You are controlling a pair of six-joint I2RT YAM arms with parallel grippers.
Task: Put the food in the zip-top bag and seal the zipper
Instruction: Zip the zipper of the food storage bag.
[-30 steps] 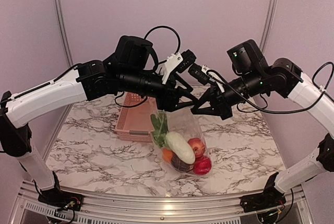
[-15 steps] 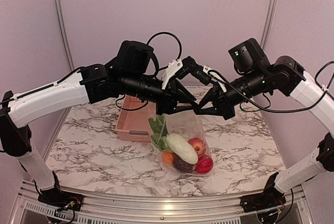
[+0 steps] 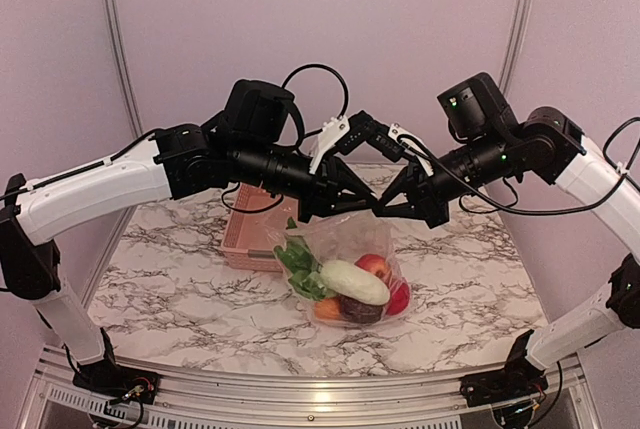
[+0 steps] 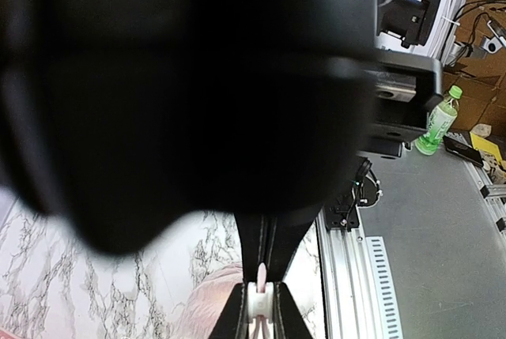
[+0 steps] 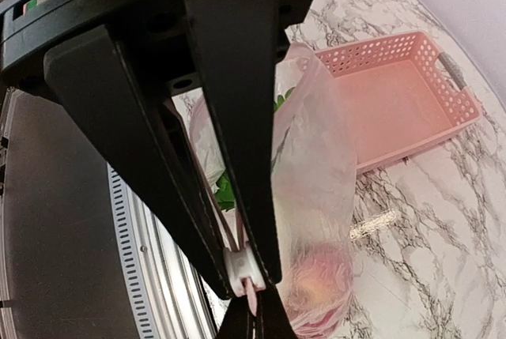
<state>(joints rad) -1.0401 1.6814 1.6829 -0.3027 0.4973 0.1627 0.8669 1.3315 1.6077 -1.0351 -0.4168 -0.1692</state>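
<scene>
The clear zip-top bag [image 3: 345, 239] hangs from both grippers above the marble table, its bottom resting on it. Inside lies the food: a white oblong piece [image 3: 355, 281], red ones [image 3: 375, 266], leafy green [image 3: 297, 259], orange [image 3: 327, 307] and dark purple [image 3: 360, 310]. My right gripper [image 5: 249, 272] is shut on the pink zipper strip. Tip to tip with it, my left gripper [image 4: 262, 269] is shut on the white slider on the zipper. In the right wrist view the bag [image 5: 316, 165] droops to the right of my fingers.
The pink lattice basket [image 3: 250, 234] stands on the table behind and left of the bag, with nothing in it in the right wrist view [image 5: 395, 102]. A metal rail [image 3: 300, 384] runs along the table's near edge. A green bottle [image 4: 436, 122] stands off the table.
My left gripper's jaws have closed on the white slider next to the right gripper. The bag has spread wider, and the food inside has shifted.
</scene>
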